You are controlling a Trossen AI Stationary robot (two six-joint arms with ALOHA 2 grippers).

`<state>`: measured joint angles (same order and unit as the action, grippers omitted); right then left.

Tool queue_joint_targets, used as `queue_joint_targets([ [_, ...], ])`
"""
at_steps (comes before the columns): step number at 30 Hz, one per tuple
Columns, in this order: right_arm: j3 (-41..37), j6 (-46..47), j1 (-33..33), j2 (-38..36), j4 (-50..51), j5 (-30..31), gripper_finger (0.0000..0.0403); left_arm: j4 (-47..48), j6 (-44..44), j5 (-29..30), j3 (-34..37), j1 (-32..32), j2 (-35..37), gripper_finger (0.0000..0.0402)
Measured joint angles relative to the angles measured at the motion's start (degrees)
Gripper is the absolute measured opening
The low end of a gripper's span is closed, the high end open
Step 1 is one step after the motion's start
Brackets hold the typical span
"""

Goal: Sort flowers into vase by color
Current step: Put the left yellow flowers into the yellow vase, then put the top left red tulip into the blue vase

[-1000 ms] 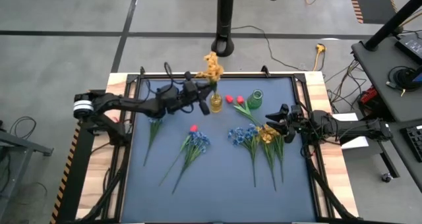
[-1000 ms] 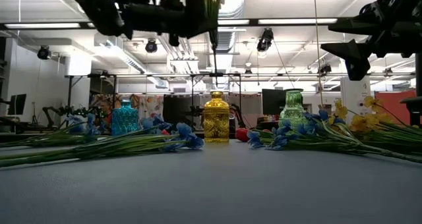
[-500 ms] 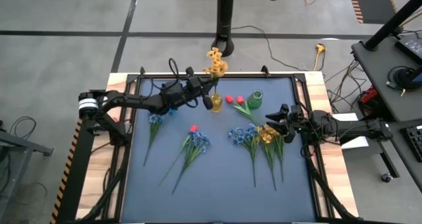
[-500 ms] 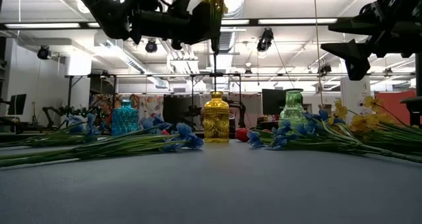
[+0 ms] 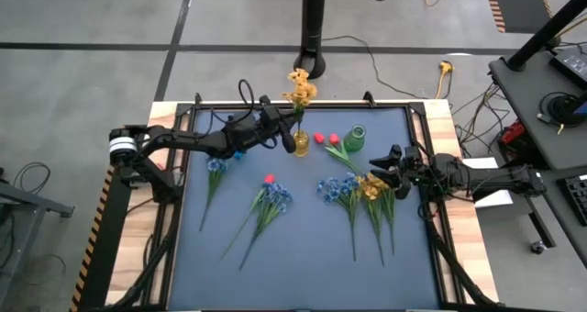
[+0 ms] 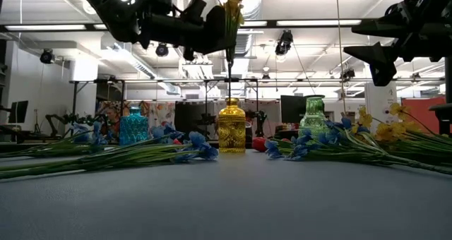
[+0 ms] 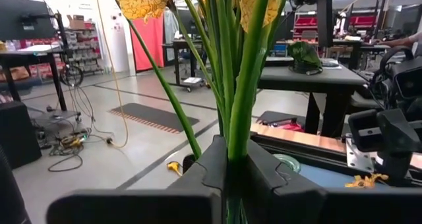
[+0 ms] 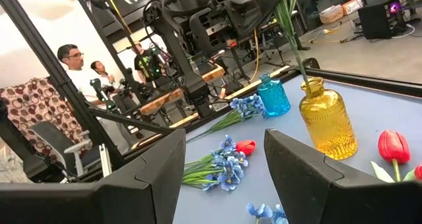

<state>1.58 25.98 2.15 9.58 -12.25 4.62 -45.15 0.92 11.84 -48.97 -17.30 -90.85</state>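
left gripper [image 5: 278, 131] clamps yellow sprig [image 5: 299, 87] (stem between jaws); above yellow vase [image 5: 301, 145]

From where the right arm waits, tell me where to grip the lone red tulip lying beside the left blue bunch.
Grip the red tulip just behind its bud, on the thin stem, coming straight down from above. It lies flat on the mat, close against the blue flowers, so a sideways approach would likely snag them.

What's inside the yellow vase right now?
The stem of the yellow flower, gripped by the left gripper, enters the neck of the yellow vase. How deep it reaches is hidden by the tinted glass.
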Motion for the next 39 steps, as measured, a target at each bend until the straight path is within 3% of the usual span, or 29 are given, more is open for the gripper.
queue_joint_targets([
  [10,0.00,0.00,0.02,0.00,0.00,0.00,0.0199,0.62,-1.26,0.00,0.00,0.00,0.00,0.0046],
  [24,0.00,0.00,0.02,0.00,0.00,0.00,0.0199,10.41,-3.17,0.00,0.04,0.41,0.01,0.0178],
  [31,0.00,0.00,0.00,0.00,0.02,-0.02,0.0199,20.05,-3.47,0.02,-0.02,1.06,1.64,0.0230],
  [39,0.00,0.40,0.00,0.00,0.20,-0.02,0.0199,38.47,-4.20,0.20,-0.07,2.37,7.62,0.0249],
])
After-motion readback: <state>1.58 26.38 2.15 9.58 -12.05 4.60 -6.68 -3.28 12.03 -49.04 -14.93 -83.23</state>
